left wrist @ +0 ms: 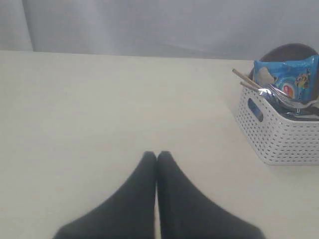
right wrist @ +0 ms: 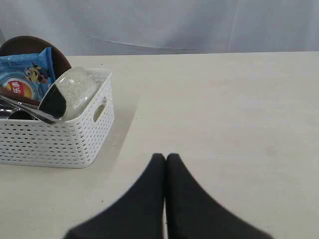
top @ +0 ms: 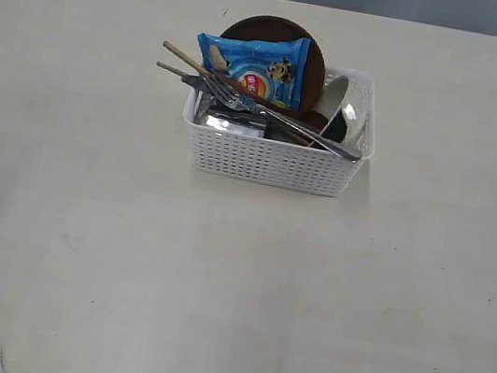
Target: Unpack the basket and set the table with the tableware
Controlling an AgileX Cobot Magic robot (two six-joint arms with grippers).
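The snack bag [top: 253, 69] hides most of the brown plate [top: 315, 60] behind it.

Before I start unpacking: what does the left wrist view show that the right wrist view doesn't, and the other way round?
Left wrist only: the shut left gripper over bare table, and the ends of the chopsticks jutting out past the rim of the basket.
Right wrist only: the shut right gripper, and the cream bowl tipped on its side against the basket's end wall.
Both: the white basket, the blue snack bag against the brown plate, and the table.
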